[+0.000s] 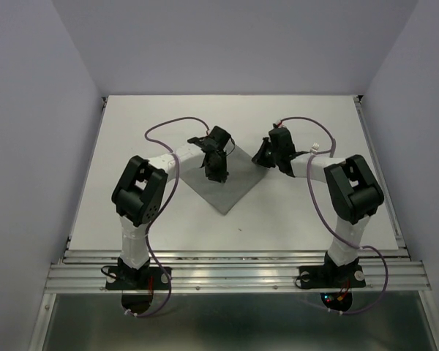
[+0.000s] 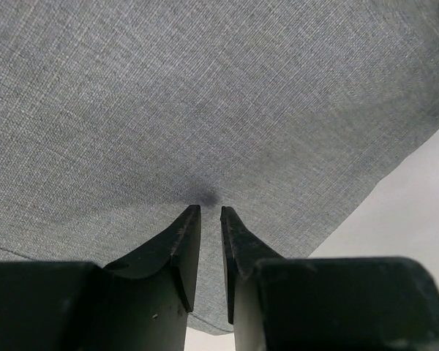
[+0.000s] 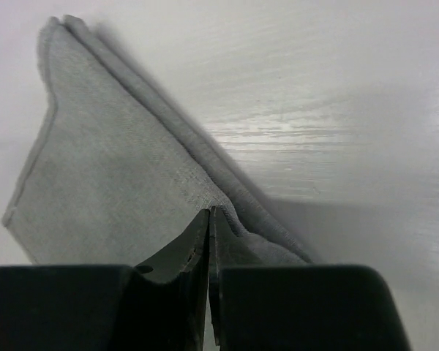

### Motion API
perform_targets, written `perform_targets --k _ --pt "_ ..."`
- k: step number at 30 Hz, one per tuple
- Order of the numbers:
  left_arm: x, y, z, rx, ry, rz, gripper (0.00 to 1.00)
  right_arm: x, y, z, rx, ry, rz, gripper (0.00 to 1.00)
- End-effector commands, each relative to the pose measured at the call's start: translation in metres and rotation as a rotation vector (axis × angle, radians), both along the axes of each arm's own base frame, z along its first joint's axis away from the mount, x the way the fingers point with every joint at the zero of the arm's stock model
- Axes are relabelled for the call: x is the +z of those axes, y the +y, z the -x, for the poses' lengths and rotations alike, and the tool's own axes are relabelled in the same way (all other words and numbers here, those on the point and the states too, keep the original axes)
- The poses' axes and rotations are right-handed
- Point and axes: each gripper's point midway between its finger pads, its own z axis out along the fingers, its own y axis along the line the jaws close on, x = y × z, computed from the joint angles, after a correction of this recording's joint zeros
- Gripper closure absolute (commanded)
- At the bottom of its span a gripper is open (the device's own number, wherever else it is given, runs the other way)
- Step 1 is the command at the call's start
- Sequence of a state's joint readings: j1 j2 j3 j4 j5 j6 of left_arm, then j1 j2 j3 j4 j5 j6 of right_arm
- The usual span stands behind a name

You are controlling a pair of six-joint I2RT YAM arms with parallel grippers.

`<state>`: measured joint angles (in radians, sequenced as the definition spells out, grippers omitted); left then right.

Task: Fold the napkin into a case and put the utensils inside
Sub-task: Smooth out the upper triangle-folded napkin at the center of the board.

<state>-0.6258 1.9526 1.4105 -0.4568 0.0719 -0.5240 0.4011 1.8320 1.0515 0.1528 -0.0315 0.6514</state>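
The grey napkin (image 1: 223, 191) lies on the white table as a folded square, one corner toward the arms. No narrow case shape shows. My left gripper (image 1: 214, 174) points down onto the middle of the cloth. In the left wrist view its tips (image 2: 211, 208) rest on the napkin (image 2: 205, 95) with a narrow gap between the jaws. My right gripper (image 1: 263, 155) is at the napkin's right corner. In the right wrist view its jaws (image 3: 209, 210) are pressed together on the layered edge of the napkin (image 3: 110, 175), which puckers up at the tips. A fork's tines peek out from behind my right arm.
The white table (image 1: 314, 219) is walled in at the back and on both sides. Purple cables loop from each arm over the tabletop (image 1: 161, 131). A metal rail (image 1: 234, 274) runs along the near edge by the arm bases.
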Motion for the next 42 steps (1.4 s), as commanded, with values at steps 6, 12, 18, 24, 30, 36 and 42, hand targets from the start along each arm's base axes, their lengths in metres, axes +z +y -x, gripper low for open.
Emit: perform_targets --k 6,12,18,24,30,36,42 --pt "0.002 0.003 0.015 -0.012 0.000 0.053 0.72 -0.045 -0.024 -0.010 -0.084 0.104 0.149 0.95" --pt "0.026 0.011 0.002 -0.001 -0.068 0.020 0.72 0.012 -0.006 -0.023 -0.021 0.002 0.078 0.95" --pt "0.054 0.046 -0.049 0.098 -0.134 0.028 0.71 0.044 0.014 -0.006 0.039 -0.054 0.046 0.94" --pt "0.031 0.087 -0.087 0.221 -0.100 -0.005 0.71 0.009 0.027 0.023 0.072 0.046 -0.011 0.94" --pt "-0.017 0.104 -0.079 0.266 -0.005 -0.061 0.72 -0.035 0.000 0.023 0.003 0.114 0.123 0.94" --pt "-0.042 0.110 -0.051 0.293 0.064 -0.072 0.72 -0.039 -0.022 0.008 -0.004 0.117 0.208 0.95" --pt "-0.042 0.090 -0.011 0.227 0.095 -0.018 0.74 -0.041 -0.030 -0.016 0.071 0.085 0.313 0.94"
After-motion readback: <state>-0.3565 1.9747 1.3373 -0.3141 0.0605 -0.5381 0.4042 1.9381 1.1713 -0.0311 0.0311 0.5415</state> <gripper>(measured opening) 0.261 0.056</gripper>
